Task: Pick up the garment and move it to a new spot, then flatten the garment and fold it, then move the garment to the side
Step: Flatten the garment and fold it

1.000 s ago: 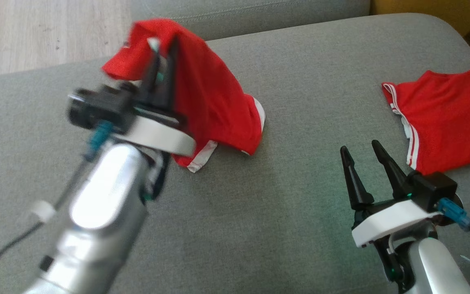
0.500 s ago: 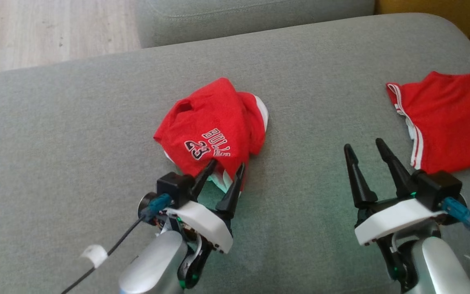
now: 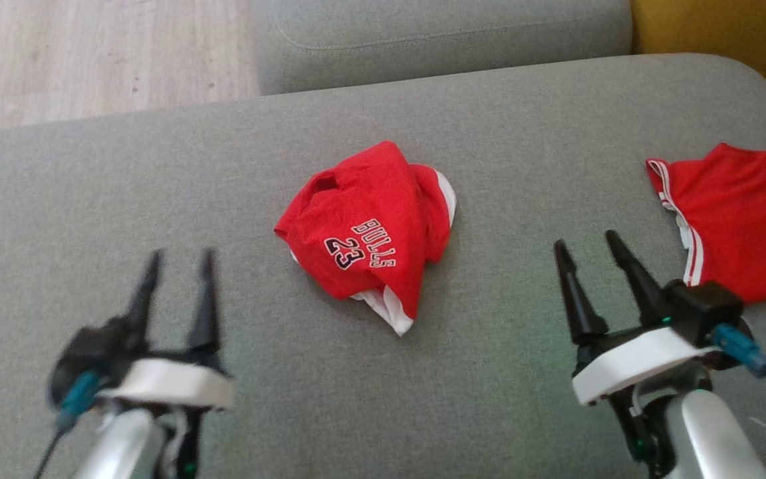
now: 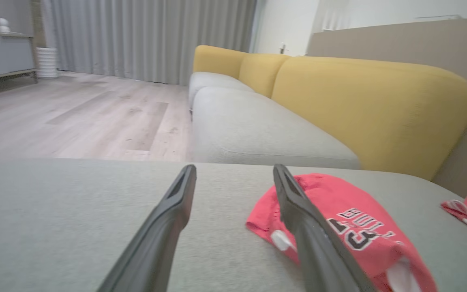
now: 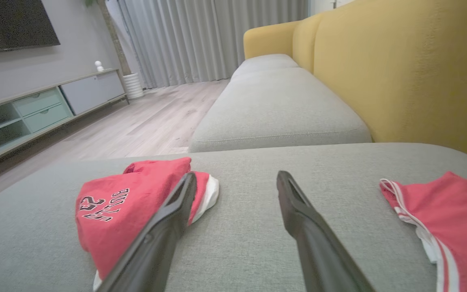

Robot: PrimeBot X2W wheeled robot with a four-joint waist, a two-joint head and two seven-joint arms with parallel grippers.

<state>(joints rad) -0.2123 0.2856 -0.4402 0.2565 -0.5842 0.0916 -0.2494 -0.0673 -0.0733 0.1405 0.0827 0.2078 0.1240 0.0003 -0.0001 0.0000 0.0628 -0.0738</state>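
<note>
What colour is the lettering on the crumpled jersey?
White, outlined black; lettering clearest in head view.

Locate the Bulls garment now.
Head view: the Bulls garment lies crumpled at the middle of the grey cushion, ahead of and between the left hand and right hand, touching neither.

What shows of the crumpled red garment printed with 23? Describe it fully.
The red garment looks like thin sports fabric, with white trim and BULLS printed in black-edged white, 23 in white-edged black. It lies crumpled in a loose heap, neither flattened nor folded, on the grey sofa cushion, which alone touches it.
</note>
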